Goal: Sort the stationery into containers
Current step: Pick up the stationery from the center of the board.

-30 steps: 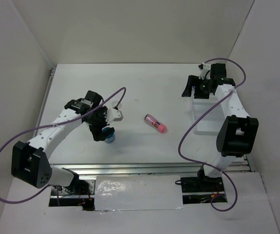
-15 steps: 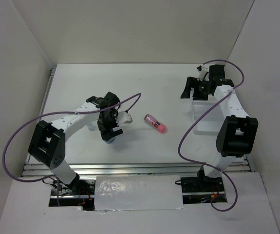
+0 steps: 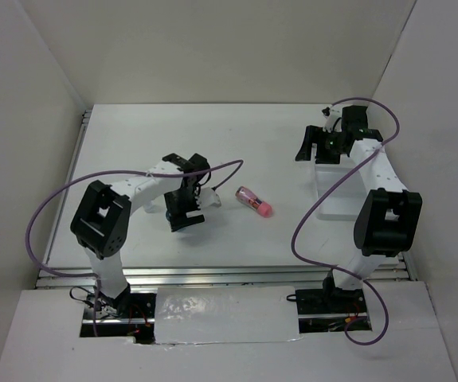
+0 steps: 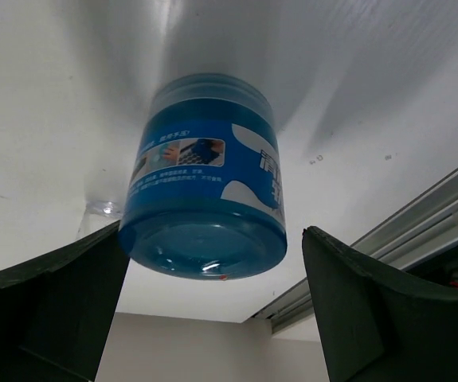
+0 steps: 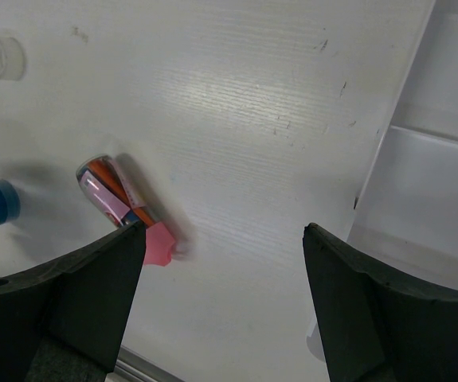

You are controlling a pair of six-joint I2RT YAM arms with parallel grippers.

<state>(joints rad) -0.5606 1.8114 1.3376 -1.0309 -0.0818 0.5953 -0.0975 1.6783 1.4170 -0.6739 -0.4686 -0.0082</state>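
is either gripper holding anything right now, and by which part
Nothing is held. The left gripper is open with the blue pot between its fingers, not clamped. The right gripper is open with nothing between its fingers.

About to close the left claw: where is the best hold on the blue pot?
Probably best to take the blue pot by its round side wall, at the label band, coming down from above. It stands on end inside the open left claw, so its opposite flanks are free to pinch.
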